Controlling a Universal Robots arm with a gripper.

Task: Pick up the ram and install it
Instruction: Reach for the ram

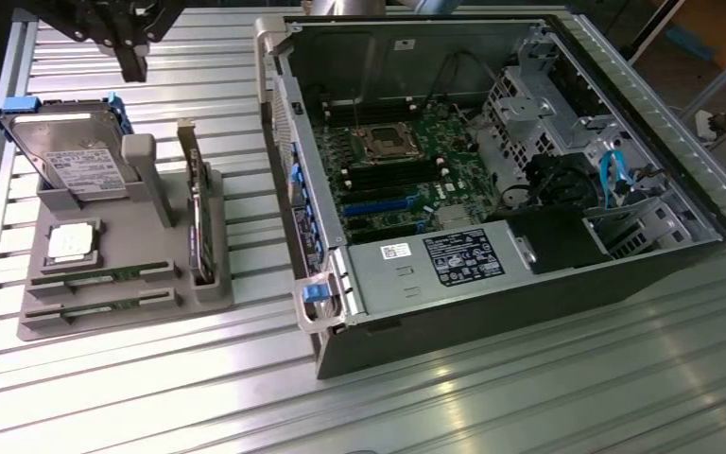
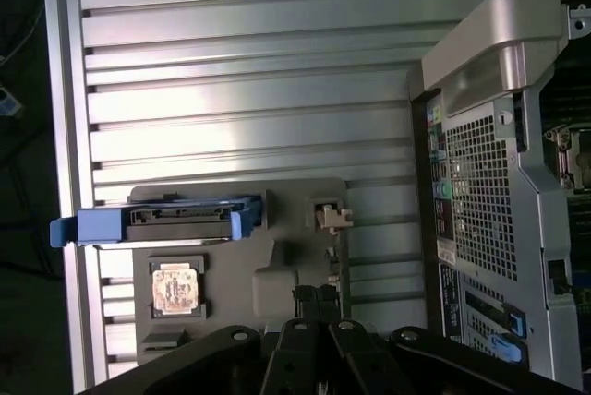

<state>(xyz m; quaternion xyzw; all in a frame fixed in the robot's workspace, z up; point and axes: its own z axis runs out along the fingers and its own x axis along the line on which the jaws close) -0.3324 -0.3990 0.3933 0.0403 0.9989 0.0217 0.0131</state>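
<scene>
Two ram sticks, narrow and green, lie in slots at the near end of the grey holder [image 1: 148, 203]: one ram stick [image 1: 101, 276] and a second [image 1: 95, 305] just in front of it. My gripper [image 1: 133, 64] hangs high over the far end of the table, beyond the hard drive and well away from the sticks. Its dark fingers [image 2: 305, 301] are together with nothing between them. In the wrist view the gripper body hides the holder's ram slots. The open computer case [image 1: 300, 57] lies on the exterior view's right, its green motherboard [image 1: 401, 165] exposed.
The holder also carries a hard drive [image 1: 67, 156] in a blue caddy [image 2: 92, 226], a square silver processor chip [image 1: 71, 241] and an upright dark expansion card [image 1: 197, 213]. Bare slatted table [image 1: 148, 388] lies in front of the holder and case.
</scene>
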